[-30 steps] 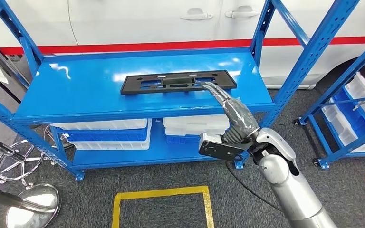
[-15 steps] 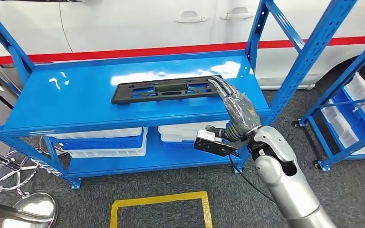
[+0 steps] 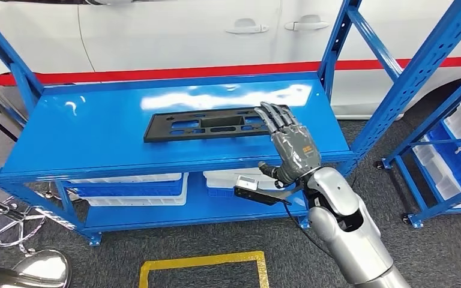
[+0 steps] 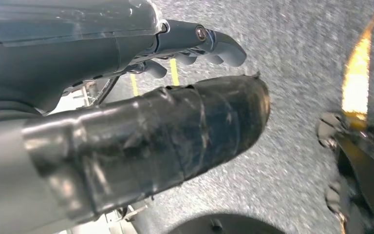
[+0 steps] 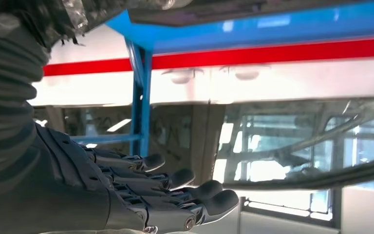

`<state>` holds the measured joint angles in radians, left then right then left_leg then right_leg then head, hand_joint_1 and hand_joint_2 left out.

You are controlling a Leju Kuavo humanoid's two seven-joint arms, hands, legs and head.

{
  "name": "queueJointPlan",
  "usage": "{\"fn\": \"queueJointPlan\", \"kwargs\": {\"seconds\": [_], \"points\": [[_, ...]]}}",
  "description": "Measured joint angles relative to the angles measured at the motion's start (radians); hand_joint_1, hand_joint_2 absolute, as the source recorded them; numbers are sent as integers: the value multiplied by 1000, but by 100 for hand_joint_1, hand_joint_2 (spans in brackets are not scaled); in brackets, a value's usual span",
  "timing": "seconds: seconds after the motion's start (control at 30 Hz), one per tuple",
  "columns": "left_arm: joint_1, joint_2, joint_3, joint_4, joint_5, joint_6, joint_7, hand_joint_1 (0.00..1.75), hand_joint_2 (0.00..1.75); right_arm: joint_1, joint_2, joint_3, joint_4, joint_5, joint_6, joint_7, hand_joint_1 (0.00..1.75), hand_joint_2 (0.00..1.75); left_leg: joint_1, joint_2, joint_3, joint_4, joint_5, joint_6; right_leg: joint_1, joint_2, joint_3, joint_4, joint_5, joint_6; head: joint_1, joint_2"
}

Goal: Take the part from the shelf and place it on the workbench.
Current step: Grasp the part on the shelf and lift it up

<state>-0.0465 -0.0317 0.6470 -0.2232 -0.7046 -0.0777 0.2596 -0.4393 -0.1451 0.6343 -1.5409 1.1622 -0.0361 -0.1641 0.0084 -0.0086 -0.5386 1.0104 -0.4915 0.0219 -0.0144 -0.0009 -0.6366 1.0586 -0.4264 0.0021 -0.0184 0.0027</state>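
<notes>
The blue metal shelf (image 3: 102, 129) carried one thing on its glossy top deck: a flat black part (image 3: 207, 126), long and narrow with cut-out slots, lying flat and roughly parallel to the front lip. Its right end lay under the outstretched fingertips (image 3: 271, 114) of the right hand (image 3: 288, 144); the rest of it ran leftward away from them. On the lower deck, beneath the fingers and to their left, sat white bins (image 3: 132, 180) and a blue bin (image 3: 126, 189), side by side. The shelf's feet stood on dark grey carpet (image 3: 216, 240) marked with yellow tape (image 3: 201, 262).
</notes>
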Motion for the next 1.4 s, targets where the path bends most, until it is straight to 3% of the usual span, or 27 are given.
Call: {"fn": "queueJointPlan", "kwargs": {"seconds": [0.1, 0.17, 0.27, 0.3, 0.33, 0.37, 0.43, 0.47, 0.5, 0.6, 0.67, 0.77, 0.8, 0.83, 0.87, 0.93, 1.0, 1.07, 1.17, 1.2, 1.3, 1.33, 1.37, 1.4], "points": [[-4, -1, 9, 0, -6, -4, -5, 0, 0, -1, 8, 5, 10, 2, -1, -5, 0, 175, 0, 2, 3, -2, -8, -16, 0, 2, 13, -18, -15, -14, -1, 0], [-6, -2, 14, -1, -15, -7, -6, 0, 0, -6, 12, 10, 16, 1, 0, -8, 0, 175, 2, 3, -14, 44, -36, -23, -4, 2, 28, -29, -19, -26, -1, 0], [-6, -3, 25, -2, -32, -8, 7, 0, 0, -10, 17, 31, 29, -6, 4, -15, 0, 175, 4, 3, -124, 235, -98, -30, -1, 0, 47, -33, -32, -41, -1, 0], [-5, -3, 29, -2, -36, -8, 14, 0, 0, -9, 19, 38, 38, -9, 4, -17, 0, 175, 4, 3, -156, 277, -98, -31, 1, 0, 53, -33, -37, -43, -1, 0], [-4, -3, 32, -2, -40, -8, 20, 0, 0, -8, 21, 46, 48, -11, 3, -19, 0, 175, 4, 3, -171, 282, -79, -32, 1, 1, 60, -33, -42, -43, -1, 0], [-2, -2, 35, -2, -45, -9, 27, 0, 0, -8, 24, 51, 59, -13, 1, -20, 0, 175, 4, 3, -166, 248, -41, -30, 2, 2, 68, -33, -48, -42, -1, 0], [3, -2, 40, -2, -55, -13, 42, 0, 0, -9, 34, 62, 85, -15, -9, -24, 0, 175, 2, 3, -121, 120, 45, -24, 3, 4, 85, -32, -62, -37, -1, 0], [3, -1, 43, -2, -61, -14, 50, 0, 0, -10, 38, 66, 99, -16, -14, -26, 0, 175, 0, 3, -98, 63, 67, -20, 5, 5, 90, -31, -68, -33, -1, 0], [2, -1, 46, -3, -66, -15, 58, 0, 0, -10, 42, 70, 112, -18, -19, -26, 0, 175, -2, 3, -84, 30, 74, -16, 7, 5, 92, -30, -72, -28, -1, 0], [0, -1, 56, -6, -76, -15, 78, 0, 0, -7, 48, 77, 148, -23, -30, -28, 0, 175, -2, 2, -72, 9, 62, -5, 8, 2, 93, -31, -80, -15, -1, 0], [2, -2, 61, -7, -80, -15, 84, 0, 0, -7, 49, 78, 163, -26, -35, -28, 0, 175, 3, 3, -61, -1, 60, 5, 7, 1, 79, 5, -102, -4, 0, 0], [3, -2, 64, -8, -80, -15, 86, 0, 0, -3, 49, 79, 180, -27, -38, -28, 0, 175, 5, 4, -52, -5, 53, 18, 1, 1, -21, 183, -172, 10, 0, 0], [2, -2, 66, -9, -80, -15, 86, 0, 0, 0, 49, 79, 185, -27, -38, -28, 0, 175, 5, 4, -50, -5, 50, 19, -1, 1, -55, 232, -179, 14, -1, 0], [2, -2, 68, -9, -80, -15, 86, 0, 0, 2, 49, 79, 191, -28, -38, -28, 0, 175, 5, 3, -46, -4, 46, 19, -4, 1, -74, 249, -167, 16, 0, 0], [2, -2, 70, -10, -80, -14, 86, 0, 0, 2, 49, 79, 195, -29, -38, -28, 0, 175, 5, 2, -39, -3, 41, 17, -6, 1, -74, 229, -136, 17, -1, 0], [3, -3, 75, -11, -79, -14, 86, 0, 0, -1, 49, 79, 204, -30, -38, -28, 0, 175, 5, 2, -25, 2, 27, 11, -8, 0, -31, 112, -54, 14, 0, 0], [3, -4, 80, -11, -77, -14, 86, 0, 0, -6, 49, 79, 210, -31, -38, -28, 0, 175, 2, 1, -21, 8, 16, 1, -4, 0, 9, 16, -21, 5, -1, 0], [2, -5, 85, -12, -77, -14, 86, 0, 0, -9, 49, 78, 215, -32, -39, -29, 0, 175, 1, 2, -23, 9, 13, -11, 1, 1, 18, -6, -30, -5, -1, 0], [0, -6, 94, -14, -81, -15, 85, 0, 0, -11, 50, 76, 219, -33, -39, -32, 0, 175, 4, 4, -27, 29, -7, -25, -4, 2, 32, -21, -30, -23, -1, 0], [0, -7, 98, -14, -84, -16, 85, 0, 0, -13, 51, 76, 220, -33, -39, -33, 0, 175, 5, 4, -47, 71, -29, -29, -5, 1, 38, -25, -32, -30, -1, 0], [0, -8, 108, -15, -92, -20, 83, 0, 0, -17, 52, 77, 226, -33, -37, -34, 0, 175, 6, 4, -155, 267, -98, -35, 0, -1, 48, -26, -40, -42, -2, 0], [1, -8, 111, -16, -95, -22, 83, 0, 0, -17, 52, 77, 229, -33, -37, -34, 0, 175, 6, 4, -175, 291, -92, -36, 1, -1, 51, -26, -43, -43, -2, 0], [2, -8, 114, -16, -96, -23, 83, 0, 0, -17, 53, 77, 232, -33, -37, -34, 0, 175, 6, 4, -174, 277, -67, -35, 2, 0, 55, -26, -46, -43, -2, 0], [2, -8, 116, -16, -98, -24, 83, 0, 0, -18, 53, 77, 234, -33, -37, -34, 0, 175, 6, 4, -157, 228, -26, -33, 2, 2, 61, -26, -50, -42, -2, 0]]}}
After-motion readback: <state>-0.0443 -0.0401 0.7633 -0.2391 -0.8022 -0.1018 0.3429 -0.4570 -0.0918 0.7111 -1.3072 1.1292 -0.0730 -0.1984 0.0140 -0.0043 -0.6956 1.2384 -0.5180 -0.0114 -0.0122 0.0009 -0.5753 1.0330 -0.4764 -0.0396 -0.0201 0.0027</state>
